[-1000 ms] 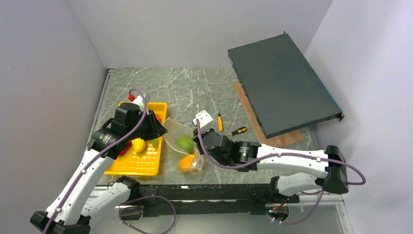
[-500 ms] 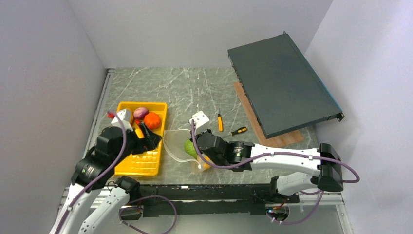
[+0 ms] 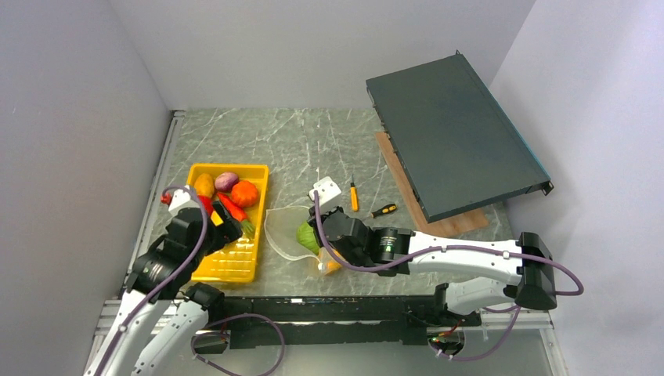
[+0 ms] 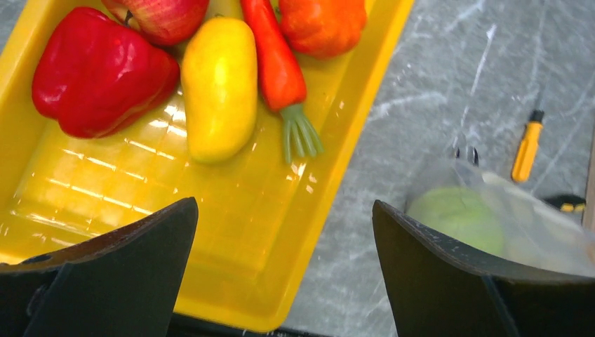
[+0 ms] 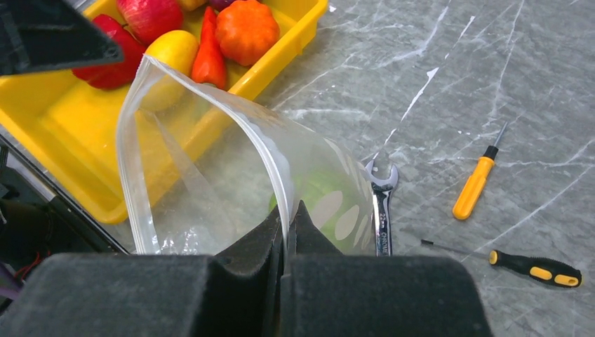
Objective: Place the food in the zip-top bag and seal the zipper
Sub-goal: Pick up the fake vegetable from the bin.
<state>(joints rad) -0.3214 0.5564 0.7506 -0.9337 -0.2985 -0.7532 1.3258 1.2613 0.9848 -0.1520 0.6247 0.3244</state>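
Right fingers (image 5: 256, 247) pinch the zip-top bag (image 5: 210, 161); left fingers (image 4: 119, 274) gape.

**Two white arms with black joints.**
The left arm (image 3: 129, 325) and right arm (image 3: 470, 262) have white links, black joint housings and a looping purple cable (image 3: 364, 270). The left gripper (image 4: 284, 207) and right gripper (image 5: 289, 214) have matte black fingers.

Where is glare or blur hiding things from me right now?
Left wrist: bright bars of glare lie across the floor of the yellow tray, and the cabbage looks hazy inside the bag. Right wrist: the clear bag wall smears whatever sits behind it. Top external: even light, sharp, no glare.
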